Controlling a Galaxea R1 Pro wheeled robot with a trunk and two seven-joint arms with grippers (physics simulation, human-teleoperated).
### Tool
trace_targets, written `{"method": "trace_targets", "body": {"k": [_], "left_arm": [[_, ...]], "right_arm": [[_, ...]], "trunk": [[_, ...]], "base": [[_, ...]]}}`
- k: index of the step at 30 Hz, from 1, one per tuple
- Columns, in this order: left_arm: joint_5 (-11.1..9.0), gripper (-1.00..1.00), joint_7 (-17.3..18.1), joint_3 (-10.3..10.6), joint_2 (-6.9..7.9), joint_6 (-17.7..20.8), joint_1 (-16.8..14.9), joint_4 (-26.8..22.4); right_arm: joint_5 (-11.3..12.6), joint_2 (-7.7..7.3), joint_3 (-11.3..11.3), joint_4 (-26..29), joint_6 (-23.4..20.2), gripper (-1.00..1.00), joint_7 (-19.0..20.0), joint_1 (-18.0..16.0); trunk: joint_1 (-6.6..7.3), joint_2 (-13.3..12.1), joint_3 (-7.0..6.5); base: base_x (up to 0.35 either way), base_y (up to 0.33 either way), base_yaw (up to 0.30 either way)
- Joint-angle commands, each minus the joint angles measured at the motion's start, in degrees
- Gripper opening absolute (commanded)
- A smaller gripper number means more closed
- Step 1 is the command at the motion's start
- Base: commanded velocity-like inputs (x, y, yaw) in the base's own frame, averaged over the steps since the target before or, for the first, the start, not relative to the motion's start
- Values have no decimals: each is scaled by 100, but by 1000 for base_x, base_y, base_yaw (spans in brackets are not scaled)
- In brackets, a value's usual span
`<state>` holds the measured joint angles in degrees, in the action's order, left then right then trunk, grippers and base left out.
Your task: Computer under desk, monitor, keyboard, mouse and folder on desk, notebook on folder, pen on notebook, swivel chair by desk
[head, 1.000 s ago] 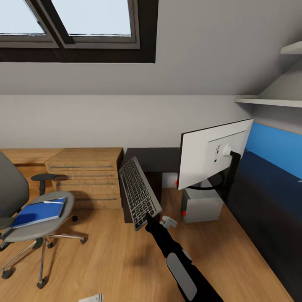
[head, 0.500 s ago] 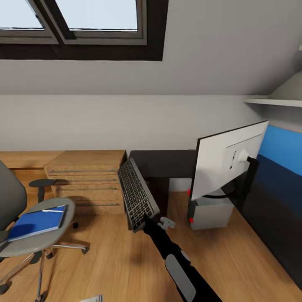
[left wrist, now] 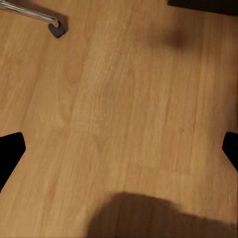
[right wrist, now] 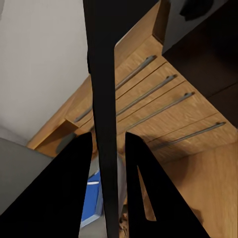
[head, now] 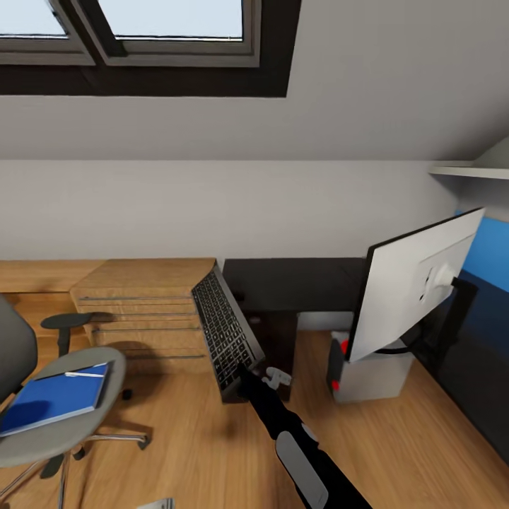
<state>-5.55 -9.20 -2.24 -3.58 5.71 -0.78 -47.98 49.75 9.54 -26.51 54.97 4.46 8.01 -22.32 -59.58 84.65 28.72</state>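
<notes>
- The right gripper (head: 244,373) is clenched on the keyboard (head: 225,331), grasping its near end and holding it tilted up in the air, keys toward the camera, over the wood floor (head: 191,438).
- In the right wrist view the keyboard (right wrist: 105,99) shows edge-on as a dark slab between the two fingers (right wrist: 141,183), which press on both its faces.
- The left gripper (left wrist: 119,148) is released: its dark fingertips (left wrist: 10,151) sit far apart at the two edges of the left wrist view, with bare floor between them and a chair castor (left wrist: 56,29) beyond.
- The counter (head: 290,283) has a black top; its end stands just behind the raised keyboard, and a blue panel (head: 491,254) runs along its back at the right.
- The monitor (head: 413,283) stands on the counter, its white back turned to the camera, on a black stem.
- The computer (head: 371,371), a light grey tower, stands on the floor below the monitor, beside the counter's edge.
- A low wood cabinet (head: 141,307) with drawers stands against the wall, left of the counter.
- The chair (head: 67,424) is at the far left, well apart from the counter.
- The folder (head: 53,396) lies flat on the chair seat, with the pen (head: 83,375), a thin whitish stick, resting near its far edge.
- In the right wrist view a corner of the folder (right wrist: 94,198) shows beside the fingers.
- A skylight (head: 141,28) sits in the sloped ceiling above.
</notes>
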Motion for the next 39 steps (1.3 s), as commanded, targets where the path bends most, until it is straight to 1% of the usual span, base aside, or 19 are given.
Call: {"method": "trace_targets", "body": {"k": [1,6,8,10,12,15,16,17,18,19,21,22,23,24,25,26,29,34,39], "left_arm": [[-55,100,-12,-4,-6,27,-1,-10],[-47,100,-12,12,-16,27,-1,-10],[-44,100,-12,19,-19,27,-1,-14],[-45,100,-12,15,-20,27,-1,-15],[-54,100,-12,0,-14,23,-1,-17],[-58,100,-12,4,-16,23,-1,-18],[-59,100,-12,10,-18,23,-1,-18],[-60,100,-8,21,-20,27,-1,-18],[-60,100,-6,21,-20,25,-1,-18],[-60,100,-6,21,-20,26,-1,-18],[-60,100,-4,22,-20,26,-1,-18],[-60,100,-4,22,-20,27,-1,-18],[-60,100,-4,22,-20,27,-1,-18],[-60,100,-4,22,-20,27,-1,-18],[-60,100,-4,22,-20,27,-1,-18],[-60,100,-3,22,-20,25,-1,-18],[-60,100,6,22,-20,23,-1,-18],[-60,100,20,15,-20,26,-1,-18],[-60,100,23,8,-18,27,-1,-18]], "right_arm": [[58,-7,-12,-1,29,-100,21,-5],[63,-13,-9,5,29,-100,25,-5],[133,-13,-6,11,29,-100,25,-8],[253,-17,-2,12,31,-100,27,-6],[560,-33,9,20,41,-100,36,-5],[666,-43,12,22,41,-100,72,-4],[794,-45,13,22,35,-100,83,-4],[2115,-54,21,17,30,-100,94,-4],[2367,-55,22,14,29,-100,95,-2],[2484,-57,22,12,29,-100,95,-2],[2884,-75,22,8,29,-100,95,-5],[3120,-102,22,7,29,-100,95,-4],[3260,-121,23,6,28,-100,95,-4],[3325,-127,23,6,26,-100,95,-3],[3444,-137,23,6,26,-100,95,-4],[3595,-145,23,5,25,-100,95,-3],[3776,-153,23,-7,28,-100,95,-3],[3813,-154,23,-12,29,-100,100,-4],[3808,-146,14,-12,39,-100,105,-4]], "trunk": [[-3,3,6],[-3,3,6],[-3,3,6],[-3,3,6],[-3,3,6],[-3,3,6],[-3,3,6],[-3,3,6],[-3,3,6],[-3,3,6],[-3,3,6],[-3,3,6],[-3,3,6],[-3,3,6],[-3,3,6],[-3,3,6],[-3,3,6],[-3,3,6],[-3,3,6]], "base": [[271,4,0],[271,1,0],[262,0,0],[229,0,0],[194,0,0],[183,0,0],[182,0,0],[182,0,0],[182,0,0],[182,0,0],[182,0,0],[182,0,0],[182,0,0],[182,0,0],[182,0,0],[182,0,0],[195,69,0],[208,219,0],[33,321,0]]}}
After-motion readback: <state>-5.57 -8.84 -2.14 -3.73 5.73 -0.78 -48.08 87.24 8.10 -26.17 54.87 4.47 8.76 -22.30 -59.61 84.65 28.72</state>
